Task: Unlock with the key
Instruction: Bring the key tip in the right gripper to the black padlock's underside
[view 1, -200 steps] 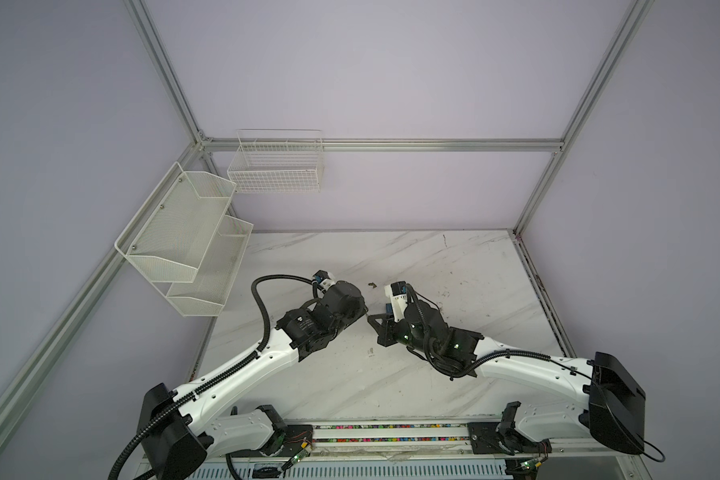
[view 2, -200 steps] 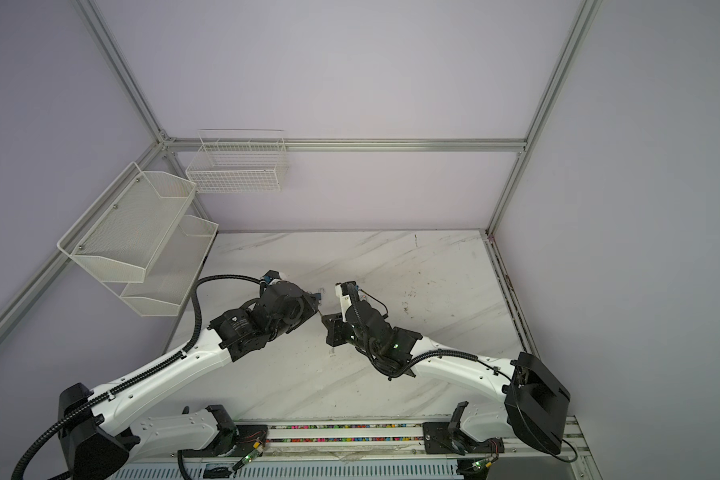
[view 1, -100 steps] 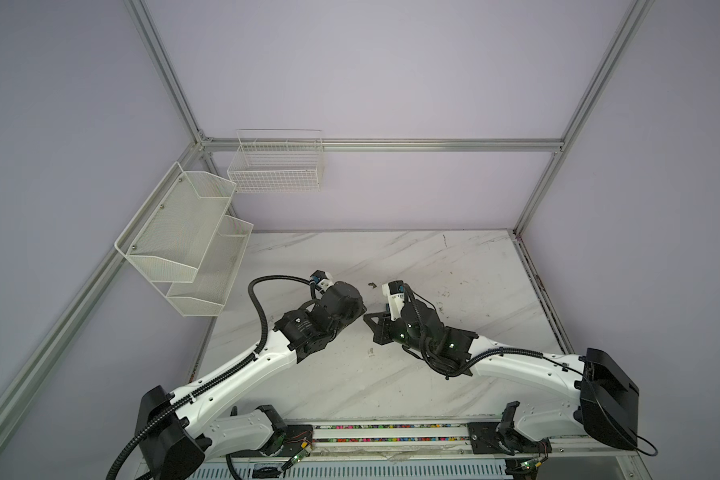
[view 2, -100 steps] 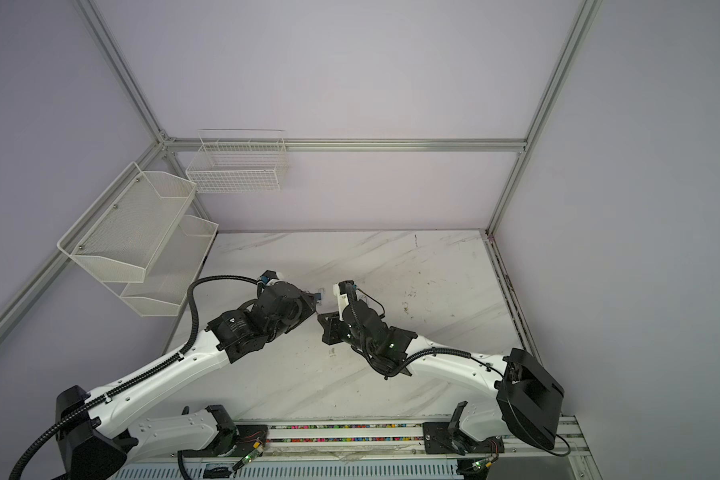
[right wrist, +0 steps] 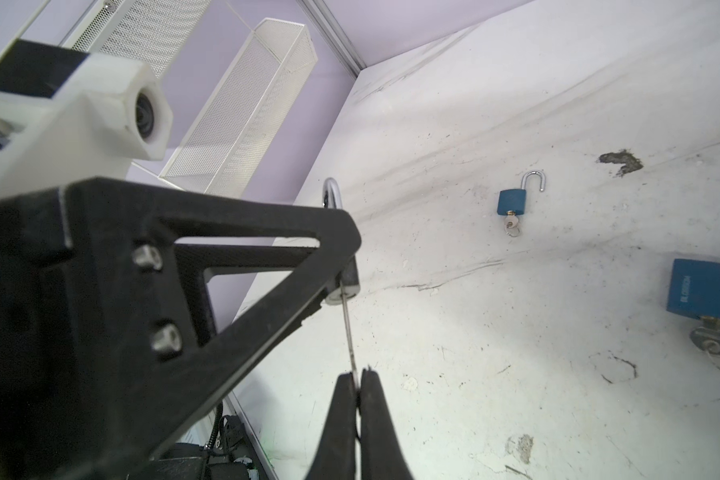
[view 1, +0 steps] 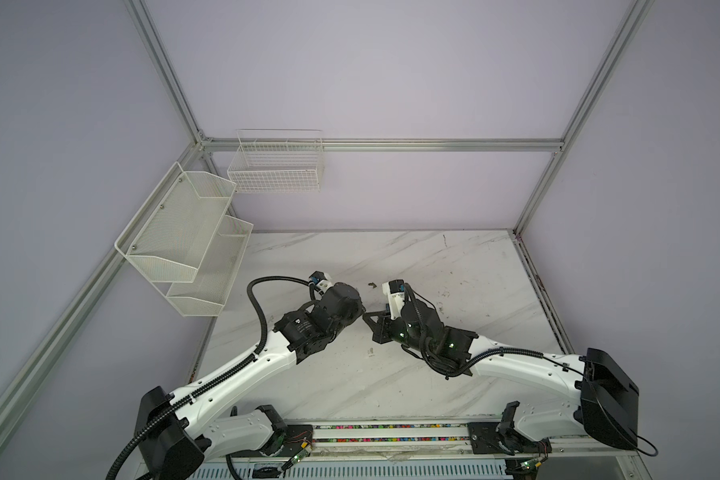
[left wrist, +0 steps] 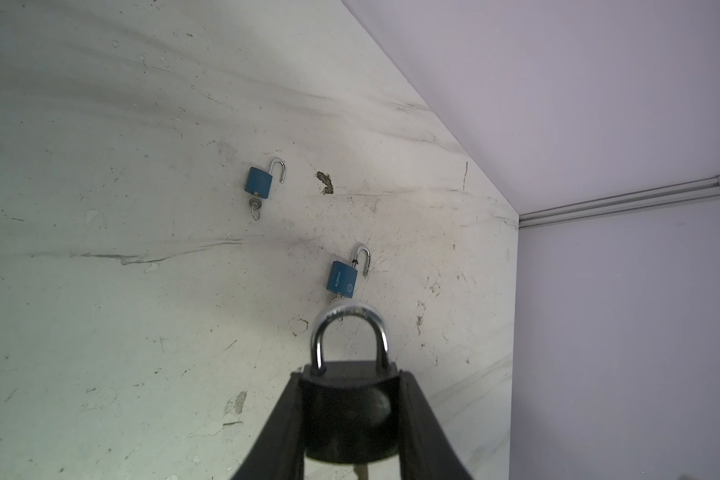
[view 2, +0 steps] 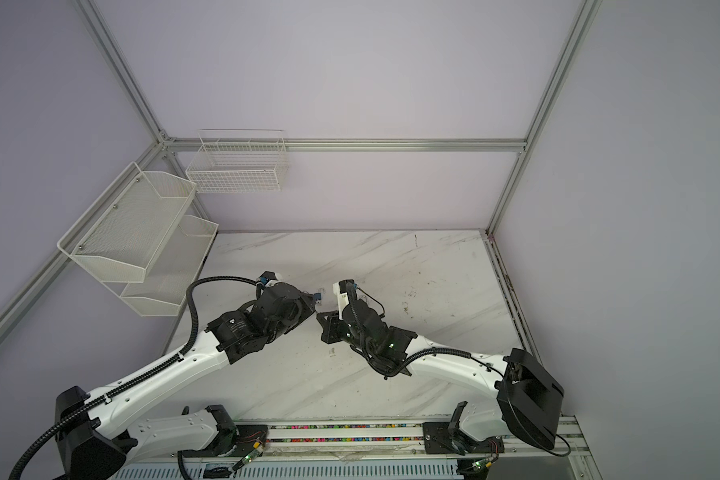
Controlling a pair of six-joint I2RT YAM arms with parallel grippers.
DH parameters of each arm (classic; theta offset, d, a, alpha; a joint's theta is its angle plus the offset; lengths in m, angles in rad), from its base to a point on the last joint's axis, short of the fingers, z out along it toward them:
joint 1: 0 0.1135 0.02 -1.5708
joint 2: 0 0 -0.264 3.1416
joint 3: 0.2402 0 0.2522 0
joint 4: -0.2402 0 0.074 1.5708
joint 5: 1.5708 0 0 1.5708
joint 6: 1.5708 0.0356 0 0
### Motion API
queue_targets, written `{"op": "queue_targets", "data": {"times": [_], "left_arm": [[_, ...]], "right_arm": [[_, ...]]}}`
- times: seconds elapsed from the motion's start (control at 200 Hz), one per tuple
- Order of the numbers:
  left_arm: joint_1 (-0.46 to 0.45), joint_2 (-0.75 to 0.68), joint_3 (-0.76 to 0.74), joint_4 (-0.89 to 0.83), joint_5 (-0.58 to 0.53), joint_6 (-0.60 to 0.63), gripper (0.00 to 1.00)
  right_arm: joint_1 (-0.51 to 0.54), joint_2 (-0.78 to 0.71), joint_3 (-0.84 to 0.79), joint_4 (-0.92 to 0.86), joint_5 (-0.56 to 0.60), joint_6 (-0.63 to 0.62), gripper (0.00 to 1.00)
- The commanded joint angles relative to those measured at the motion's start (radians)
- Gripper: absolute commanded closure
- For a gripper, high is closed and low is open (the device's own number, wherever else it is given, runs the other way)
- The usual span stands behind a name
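- The left claw [left wrist: 350,376] is closed on a black padlock [left wrist: 346,419], one finger against each side of the body. The silver shackle [left wrist: 348,322] sticks out past the fingertips and is shut into the body.
- The right claw [right wrist: 356,379] is pinched tight on the key [right wrist: 347,328]. Only the key's thin edge shows, running from the fingertips to the bottom of the black padlock, where its tip meets the keyhole end. How deep it sits I cannot tell.
- In both top views the two claws meet tip to tip above the middle of the table [view 1: 454,266], well away from every edge.
- Two blue padlocks lie flat on the table beyond the held one, each with its shackle swung open and its own key in the bottom. One [left wrist: 259,186] is farther off and one [left wrist: 341,279] is just past the black padlock's shackle.
- A dark stain [left wrist: 326,183] marks the table beside the farther blue padlock.
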Motion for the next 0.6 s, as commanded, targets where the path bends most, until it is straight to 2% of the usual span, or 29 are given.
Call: {"op": "queue_targets", "data": {"times": [0.0,0.315,0.595], "left_arm": [[-0.006,-0.013,-0.019,0.021,-0.010,-0.015,0.97],[-0.013,-0.017,-0.019,0.032,0.008,-0.035,0.97],[-0.021,-0.041,-0.037,0.033,0.009,-0.030,0.98]], "right_arm": [[0.009,0.028,0.031,0.058,-0.004,0.021,1.00],[0.013,0.053,0.045,0.072,0.012,0.048,1.00],[0.012,0.041,0.059,0.160,-0.091,0.131,1.00]]}}
